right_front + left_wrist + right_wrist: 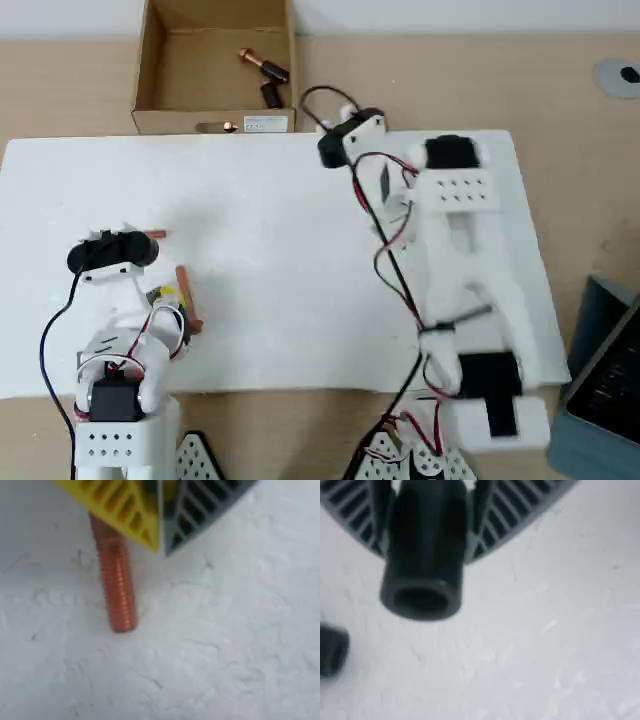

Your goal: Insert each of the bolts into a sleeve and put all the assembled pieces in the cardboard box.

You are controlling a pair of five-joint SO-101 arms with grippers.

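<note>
**Sleeve gripped, bolt apparently not yet taken**

The right gripper (425,547) is clamped around a black sleeve (422,580). The sleeve's open bore points out past the fingertips, above the white mat (560,645). In the high view this arm is stretched to the mat's far edge, near the box (150,70).

The left gripper (161,542) has its yellow and grey fingers closed tip to tip, low over the mat. A copper bolt (117,590) runs out from under the yellow finger, its free end touching the mat. It seems to lie beside the closed tips rather than between them. The finger hides its head, though, so a pinch higher up cannot be ruled out.

A spare sleeve (332,650) lies on the mat near the right gripper, and a second bolt (153,235) lies by the left arm. Two pieces (265,70) lie in the box.

The step in hand looks like pairing a bolt with the held sleeve. Next, the left gripper likely needs to spread and take the bolt near its head, leaving the thread free. The arms are well apart, so they must then meet over the mat with thread and bore in line.
</note>
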